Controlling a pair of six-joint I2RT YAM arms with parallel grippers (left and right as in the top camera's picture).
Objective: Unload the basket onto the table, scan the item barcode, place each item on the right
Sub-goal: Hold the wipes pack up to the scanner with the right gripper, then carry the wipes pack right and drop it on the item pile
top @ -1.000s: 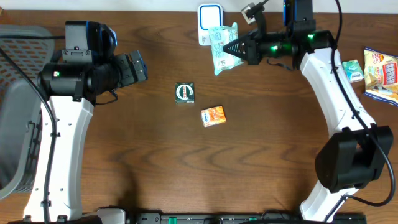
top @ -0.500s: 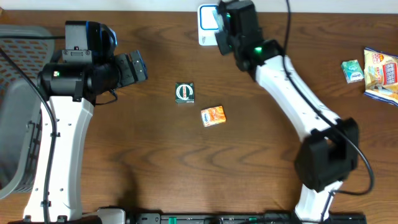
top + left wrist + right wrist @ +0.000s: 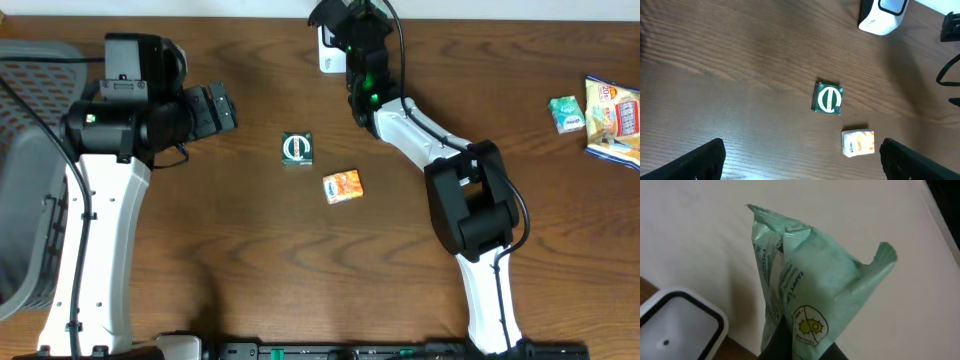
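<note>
The right fingers (image 3: 777,345) are clenched on the bottom end of a green pouch (image 3: 805,295), which is held upright with its crumpled top end uppermost. In the right wrist view only the dark tips are seen, pinched under a round yellow mark printed on the film. The pouch is kept off the tabletop (image 3: 250,260), up and to the right of the white scanner (image 3: 675,325) in that view, and a clear gap is seen between them. From overhead the pouch is hidden under the right arm, so its height above the scanner cannot be judged, and no barcode can be made out on the face shown.

The scanner is placed at the far edge of the tabletop, near the middle, and the right arm is stretched across to it from the near edge.

The left fingers (image 3: 700,160) are spread wide and nothing is held or touched by them. They are held above bare wood on the left side. Ahead of them, 2 small packets are laid flat and apart: a green square packet (image 3: 829,98) and an orange packet (image 3: 857,142). Open wood is left around both.

A grey basket (image 3: 30,180) is set at the left edge. At the right edge, a small green packet (image 3: 566,113) and a yellow bag (image 3: 612,118) are grouped, well apart from both arms.
</note>
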